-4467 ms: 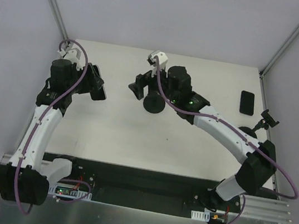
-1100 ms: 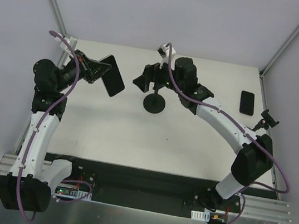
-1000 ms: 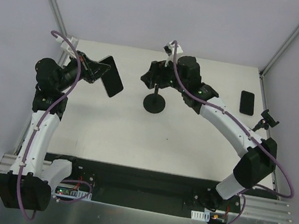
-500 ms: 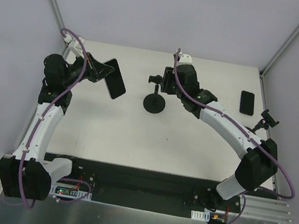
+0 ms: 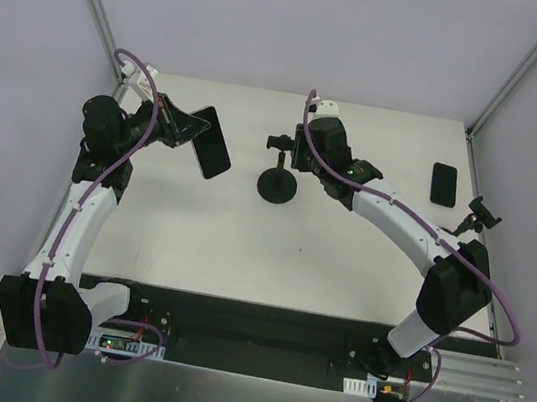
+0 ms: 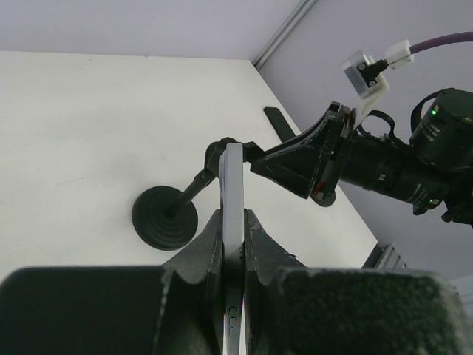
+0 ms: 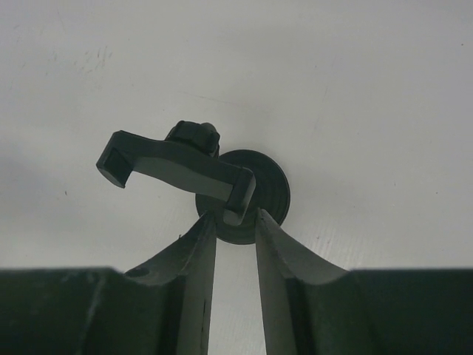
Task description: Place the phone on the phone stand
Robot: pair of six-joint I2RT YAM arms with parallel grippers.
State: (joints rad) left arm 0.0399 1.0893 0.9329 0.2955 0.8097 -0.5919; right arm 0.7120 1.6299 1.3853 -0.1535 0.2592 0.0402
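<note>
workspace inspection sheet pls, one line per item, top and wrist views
surface: white table, no spills seen
job's things: phone held in the air left of the stand, not yet on it; stand upright on its round base
clutter: second phone lying flat far right; second stand at the right edge
grippers: left gripper jaws shut on the phone's flat faces; right gripper jaws flank the stand's hooked clamp, grip unclear
cables: purple cables, one along each arm, no snag seen
surroundings: pale walls, metal posts at the back corners
</note>
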